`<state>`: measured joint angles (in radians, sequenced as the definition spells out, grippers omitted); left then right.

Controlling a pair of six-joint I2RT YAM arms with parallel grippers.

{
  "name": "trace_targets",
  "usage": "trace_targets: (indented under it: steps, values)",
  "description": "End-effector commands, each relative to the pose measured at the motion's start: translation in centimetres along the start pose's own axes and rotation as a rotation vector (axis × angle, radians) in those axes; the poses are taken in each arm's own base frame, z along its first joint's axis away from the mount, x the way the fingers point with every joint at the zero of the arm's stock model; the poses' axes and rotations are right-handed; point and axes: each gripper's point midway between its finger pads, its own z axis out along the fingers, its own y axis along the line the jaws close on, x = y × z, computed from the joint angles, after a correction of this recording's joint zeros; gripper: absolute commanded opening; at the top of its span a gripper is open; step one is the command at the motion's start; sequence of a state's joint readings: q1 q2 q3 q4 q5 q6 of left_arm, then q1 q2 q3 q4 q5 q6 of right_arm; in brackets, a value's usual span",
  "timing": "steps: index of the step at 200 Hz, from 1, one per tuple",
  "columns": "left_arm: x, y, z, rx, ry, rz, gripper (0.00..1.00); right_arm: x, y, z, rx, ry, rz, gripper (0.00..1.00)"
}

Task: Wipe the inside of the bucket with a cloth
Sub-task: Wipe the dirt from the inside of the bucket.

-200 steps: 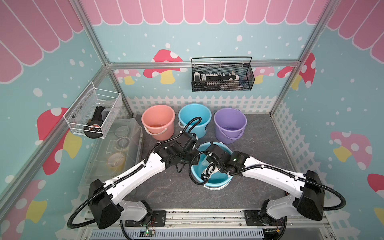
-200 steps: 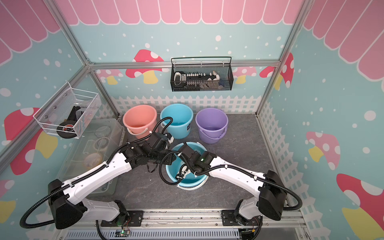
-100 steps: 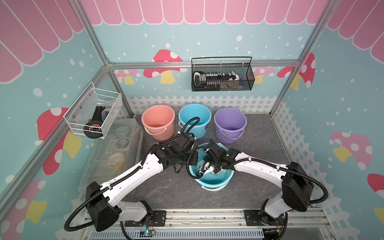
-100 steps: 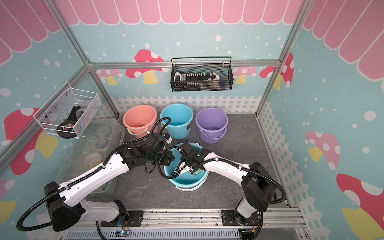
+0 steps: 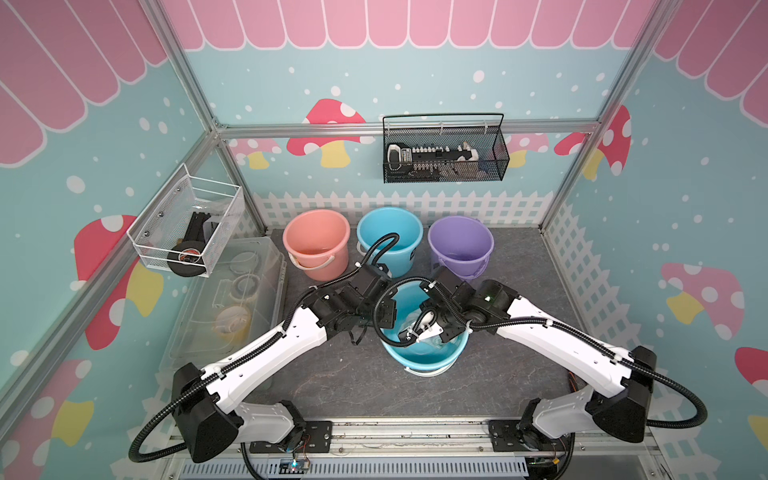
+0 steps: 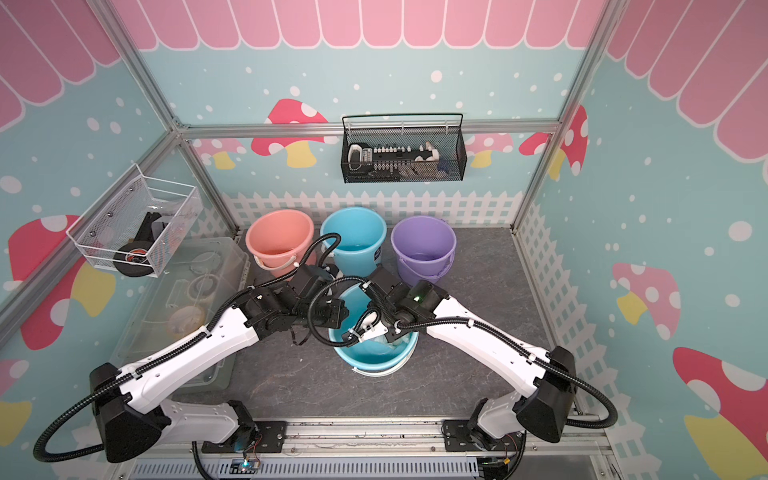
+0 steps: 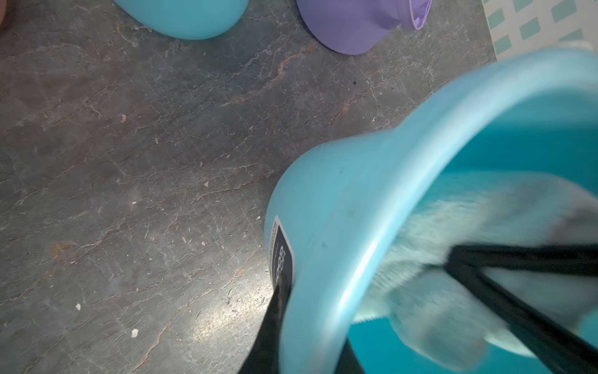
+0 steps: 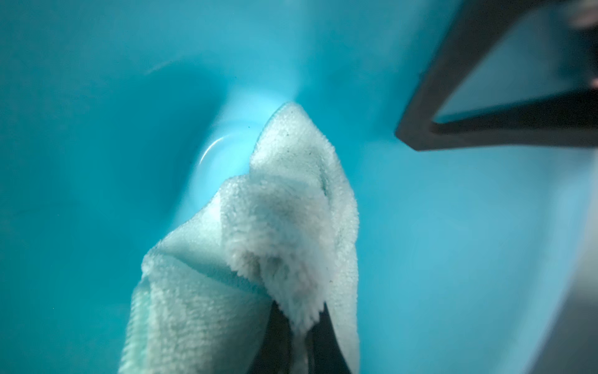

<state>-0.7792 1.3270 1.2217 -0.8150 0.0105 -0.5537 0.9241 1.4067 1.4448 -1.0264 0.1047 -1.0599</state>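
**Aqua cloth (image 8: 284, 200) pinched inside the blue bucket (image 5: 424, 365)**

Blue plastic fills the right wrist view, which looks down the bucket's inner wall toward its bottom. The right gripper (image 8: 299, 336) is inside the bucket with its jaws pressed together on a fold of the fluffy cloth. The cloth hangs past the jaws, and its free corner points toward the bucket's bottom. In both top views the cloth (image 5: 434, 340) (image 6: 384, 343) shows as a pale patch inside the bucket (image 6: 374, 362), partly covered by the right gripper (image 5: 417, 332).

The left gripper (image 7: 307, 323) is clamped on the bucket's rim. One dark finger sits outside the wall (image 7: 339, 200), just beside a dark label, and the other sits inside the rim. Seen from above, the left gripper (image 5: 388, 311) is at the side of the rim nearest the left arm. Whether the bucket stands upright or slightly tipped, I cannot tell.

A pink bucket (image 5: 316, 243), a second blue bucket (image 5: 390, 232) and a purple bucket (image 5: 461, 245) stand in a row behind the bucket and apart from it. All four rest on the grey stone-patterned table (image 5: 332, 386).
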Motion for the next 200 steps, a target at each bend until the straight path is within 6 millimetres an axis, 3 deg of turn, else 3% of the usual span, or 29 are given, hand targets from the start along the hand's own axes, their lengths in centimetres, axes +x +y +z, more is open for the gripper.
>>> trace_targets:
  steps: [1,38,71,104,145,200]
  values:
    - [-0.9,-0.1,0.1,0.002,-0.033,-0.019,0.00,0.5,2.5,-2.6,-0.102,0.029,0.061,0.00]
    - [-1.0,-0.1,0.0,0.004,-0.037,-0.020,0.00,0.8,3.3,-4.7,-0.165,0.073,0.086,0.00]
    - [-1.0,-0.2,-0.2,0.010,-0.040,-0.025,0.00,1.9,4.3,-3.8,-0.256,0.172,0.072,0.00]
    - [-1.1,-0.7,-0.8,0.044,-0.051,-0.028,0.00,2.6,4.8,-1.0,-0.313,0.247,0.030,0.00]
    - [-1.2,-1.8,-1.4,0.109,-0.066,-0.038,0.00,0.7,3.8,2.6,-0.297,0.169,0.012,0.00]
    - [-1.1,-2.2,-1.8,0.148,-0.079,-0.060,0.00,0.3,4.1,7.4,-0.242,0.079,0.041,0.00]
